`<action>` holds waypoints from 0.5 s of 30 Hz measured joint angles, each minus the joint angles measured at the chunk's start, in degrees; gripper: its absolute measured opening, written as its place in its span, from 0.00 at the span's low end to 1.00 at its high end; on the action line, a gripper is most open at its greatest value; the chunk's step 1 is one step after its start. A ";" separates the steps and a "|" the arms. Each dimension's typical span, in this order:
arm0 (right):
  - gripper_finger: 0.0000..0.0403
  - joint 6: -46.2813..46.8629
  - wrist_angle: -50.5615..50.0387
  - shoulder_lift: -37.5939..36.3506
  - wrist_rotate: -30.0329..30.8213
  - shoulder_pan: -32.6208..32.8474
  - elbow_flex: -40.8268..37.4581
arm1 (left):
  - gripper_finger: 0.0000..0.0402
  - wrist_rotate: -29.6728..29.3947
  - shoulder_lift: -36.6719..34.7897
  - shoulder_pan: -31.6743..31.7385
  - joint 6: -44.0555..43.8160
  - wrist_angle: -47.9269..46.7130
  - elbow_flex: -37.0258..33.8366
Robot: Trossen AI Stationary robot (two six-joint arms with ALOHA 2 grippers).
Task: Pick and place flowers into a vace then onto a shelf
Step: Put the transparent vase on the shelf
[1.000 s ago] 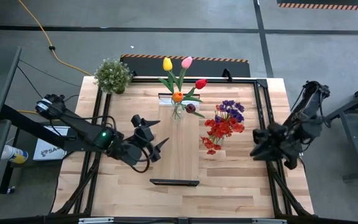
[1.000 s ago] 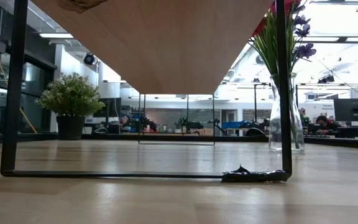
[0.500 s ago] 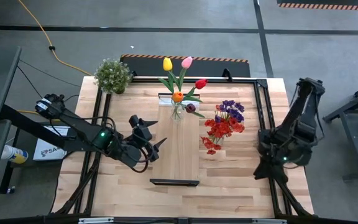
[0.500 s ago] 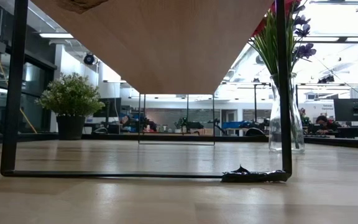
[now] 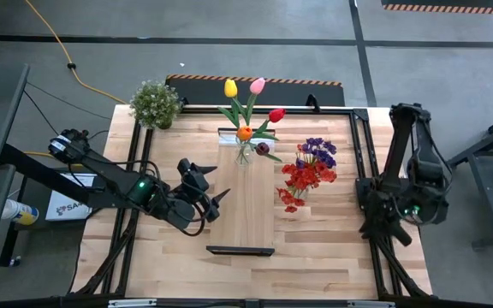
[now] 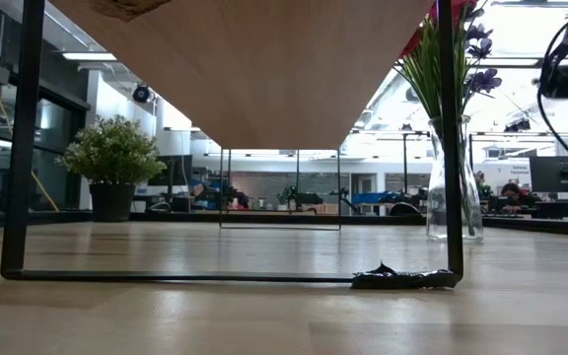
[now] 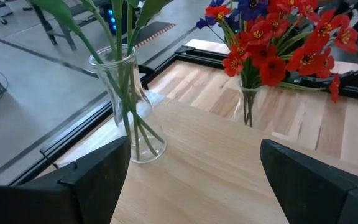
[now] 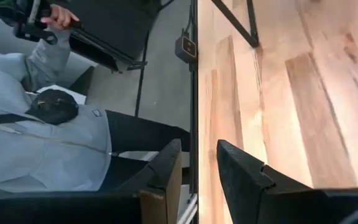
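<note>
Just ahead of the left gripper [image 5: 210, 190], whose two dark fingers stand spread wide with nothing between them, the long narrow shelf of light wood [image 5: 246, 201] begins; the gripper hangs at the shelf's left edge, level with its middle. Slightly farther in front of those fingers, the clear glass vase [image 7: 130, 106] stands on the shelf's far end with the green-stemmed tulips [image 5: 248, 107] already in it: yellow, pink, red, orange and maroon heads fanned above it. Beyond that, off the shelf's other side, a second slim glass vase [image 7: 248, 104] rests on the planked wooden tabletop [image 5: 332, 239], holding the red-petalled sprays and purple cluster [image 5: 309, 171].

To my eye the flowers are all in vases, and one vase is up on the shelf; the step in hand looks like moving the second vase onto it. That calls for a reach across the board, closing on the glass low down and keeping it upright.

Farthest off, the right gripper [image 8: 194, 165] hangs over the table's right frame rail, its fingers narrowly parted and holding nothing.
</note>
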 joint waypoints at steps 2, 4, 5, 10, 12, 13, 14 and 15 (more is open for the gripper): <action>0.23 -1.08 -2.44 -2.92 -0.16 0.00 0.00 | 0.97 0.00 0.00 0.00 -0.61 0.02 0.00; 0.23 -1.69 -5.76 -6.01 -0.48 0.00 0.00 | 0.97 0.00 0.00 0.00 -0.66 0.02 0.00; 0.23 -1.75 -7.34 -7.61 -0.52 0.00 0.00 | 0.97 0.00 0.00 0.00 -0.66 0.03 0.00; 0.23 -2.05 -13.89 -15.31 -0.67 -0.01 0.00 | 0.97 0.02 0.00 0.00 -0.70 0.07 0.00; 0.23 -2.34 -15.64 -18.02 -0.05 -0.07 0.00 | 0.97 0.02 0.00 0.00 -0.73 0.08 0.00; 0.23 -2.36 -16.27 -19.15 0.69 -0.20 0.00 | 0.97 0.02 0.00 0.00 -0.74 0.07 0.00; 0.23 -2.38 -17.06 -20.19 1.75 -0.32 0.00 | 0.97 0.02 0.00 0.00 -0.74 0.07 0.00; 0.23 -2.38 -17.82 -20.96 2.67 -0.58 0.00 | 0.97 0.02 0.00 0.00 -0.74 0.07 0.00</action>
